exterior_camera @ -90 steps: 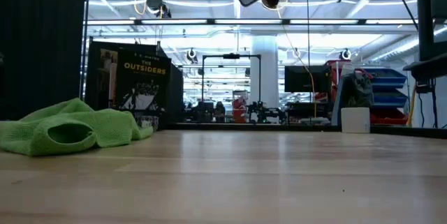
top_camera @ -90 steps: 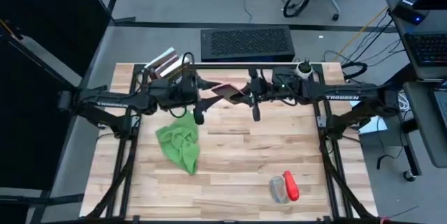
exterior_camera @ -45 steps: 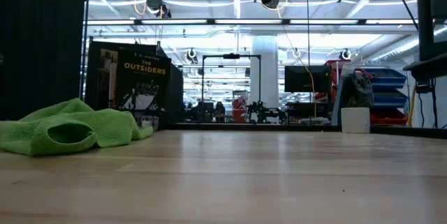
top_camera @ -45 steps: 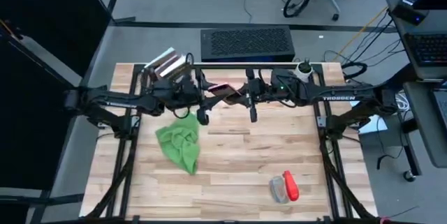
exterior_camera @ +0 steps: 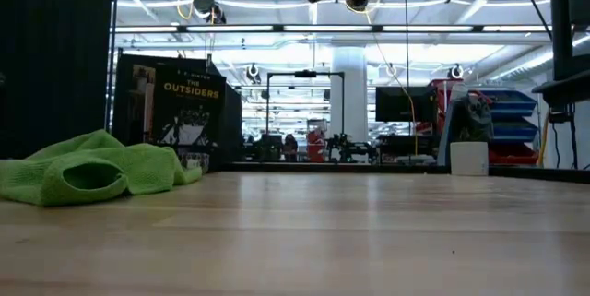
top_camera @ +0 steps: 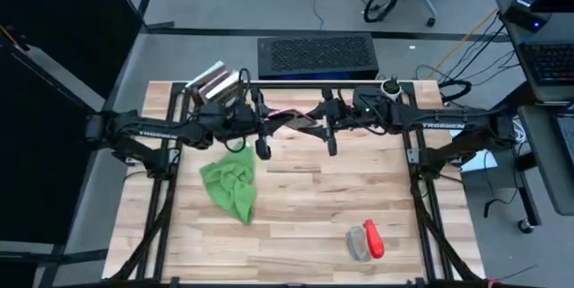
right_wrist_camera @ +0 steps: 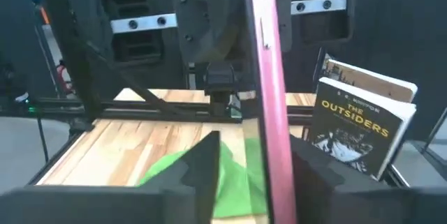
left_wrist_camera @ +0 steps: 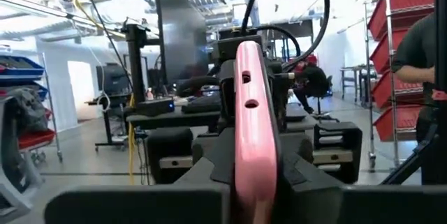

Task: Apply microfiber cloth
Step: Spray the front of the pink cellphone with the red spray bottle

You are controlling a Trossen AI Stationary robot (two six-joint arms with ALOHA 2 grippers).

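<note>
Wooden planks make up my table (top_camera: 305,225), with a workshop of racks and monitors beyond its far edge. Both my arms reach toward each other over the far middle of the table, raised well above it. Between them hangs a flat pink-edged device (top_camera: 291,119); my left pincer (top_camera: 269,123) is clenched on one end of it and my right pincer (top_camera: 316,123) is open around the other, each wrist view showing the pink edge (left_wrist_camera: 253,126) standing between that pincer's dark fingers. My microfiber cloth (top_camera: 230,183) lies crumpled on the table's left half, below and nearer than my left pincer, apart from both pincers. A book titled "The Outsiders" (exterior_camera: 187,112) stands at the far left corner. A clear spray bottle with a red trigger (top_camera: 365,240) lies near the front right.
</note>
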